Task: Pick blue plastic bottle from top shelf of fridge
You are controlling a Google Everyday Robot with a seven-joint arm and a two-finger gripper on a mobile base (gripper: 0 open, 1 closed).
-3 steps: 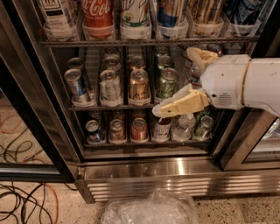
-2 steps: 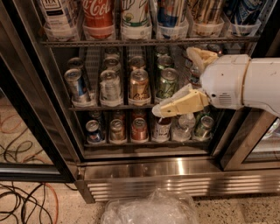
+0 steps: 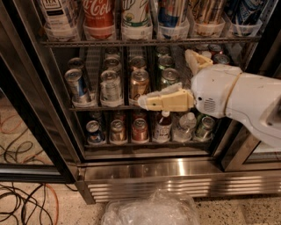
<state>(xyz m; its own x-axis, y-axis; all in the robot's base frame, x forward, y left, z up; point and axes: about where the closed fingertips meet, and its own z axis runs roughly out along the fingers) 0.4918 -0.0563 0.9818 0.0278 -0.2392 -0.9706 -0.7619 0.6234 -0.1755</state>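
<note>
The fridge (image 3: 145, 169) stands open in front of me. Its top shelf (image 3: 145, 42) runs along the top of the view, with tall bottles in clear holders. The blue plastic bottle (image 3: 57, 15) stands at the far left of that shelf; only its lower part with a white, dark-lettered label shows, and its cap is out of view. A red Coca-Cola bottle (image 3: 99, 13) stands right of it. My gripper (image 3: 164, 77) reaches in from the right at the middle rack, below the top shelf and well right of the bottle. Its cream fingers (image 3: 167, 100) are spread open and hold nothing.
Cans fill the middle rack (image 3: 109, 107) and bottom rack (image 3: 131, 143). A small clear water bottle (image 3: 184, 127) stands on the bottom rack. The black door frame (image 3: 35, 110) is at the left. Cables (image 3: 22, 206) lie on the floor and a clear plastic bag (image 3: 149, 211) lies below the louvred base.
My gripper has moved a little left, and its lower finger now lies level in front of the middle rack's cans. Nothing else has moved.
</note>
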